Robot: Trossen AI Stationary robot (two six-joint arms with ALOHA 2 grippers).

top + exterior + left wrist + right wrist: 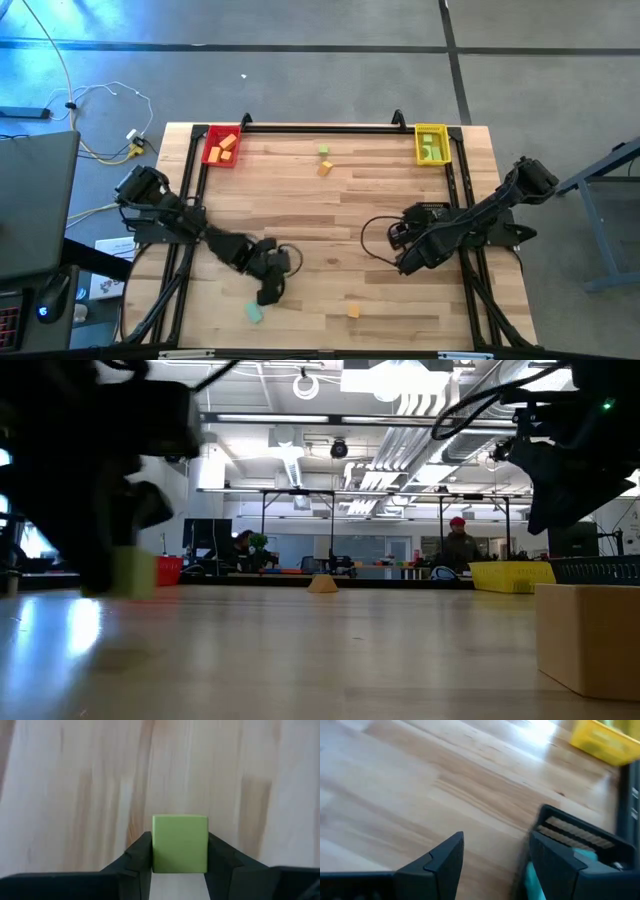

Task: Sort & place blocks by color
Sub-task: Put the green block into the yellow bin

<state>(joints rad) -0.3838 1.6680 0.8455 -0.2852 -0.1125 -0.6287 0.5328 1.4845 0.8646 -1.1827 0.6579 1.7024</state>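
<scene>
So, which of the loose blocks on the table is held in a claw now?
The light green cube, clamped between the left claw fingers near the front of the table. The other loose blocks lie free on the wood, untouched.

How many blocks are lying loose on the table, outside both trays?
4 on the bare wood: a green block and an orange block near the far edge, a teal block and an orange block near the front. A fifth, green, sits between the left gripper's fingers.

Left claw (179, 865) is clamped low over the table (right claw (495, 857) is part open, moving).
</scene>
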